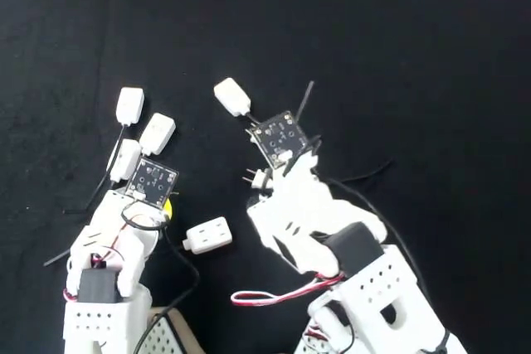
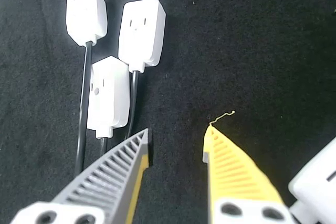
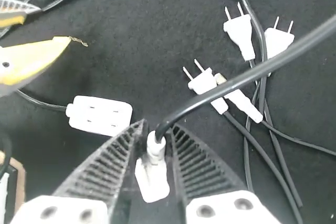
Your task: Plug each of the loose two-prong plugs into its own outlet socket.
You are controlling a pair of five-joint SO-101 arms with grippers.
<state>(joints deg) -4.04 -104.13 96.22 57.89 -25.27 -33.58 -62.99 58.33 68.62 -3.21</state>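
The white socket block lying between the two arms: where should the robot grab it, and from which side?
Grip the socket block across its two long sides, near the middle, coming straight down from above. It lies flat on the black cloth with its slots up, so those sides are free, and its cord leaves one short end. The open left gripper is probably handiest.
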